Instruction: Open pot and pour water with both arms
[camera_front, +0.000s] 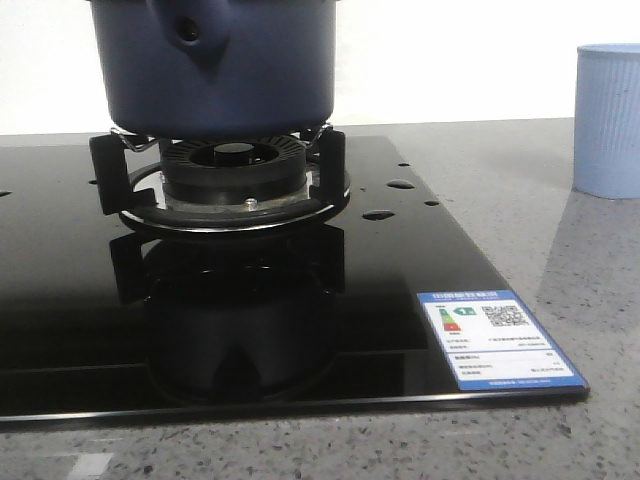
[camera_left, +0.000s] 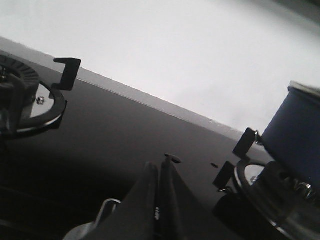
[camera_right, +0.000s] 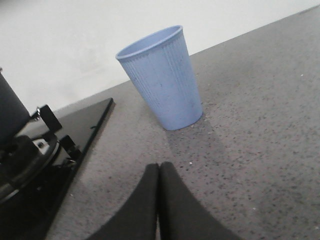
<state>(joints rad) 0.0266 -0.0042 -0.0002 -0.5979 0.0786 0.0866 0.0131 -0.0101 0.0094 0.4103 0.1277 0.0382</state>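
The pot (camera_front: 215, 70) is dark navy blue, matte, with a dark hole in its handle mount. Beneath it the burner (camera_front: 232, 172) is black on a glossy black hob (camera_front: 80, 330), which carries a blue-edged white sticker (camera_front: 500, 340). Right of the hob, the ribbed cup (camera_front: 608, 120) is pale blue on a grey speckled desk (camera_front: 590, 260).

The front view sits low and close to the stove (camera_front: 250, 330), facing the wall. Both wrist views look down obliquely, sharing the pot (camera_front: 215, 65) at opposite frame edges.
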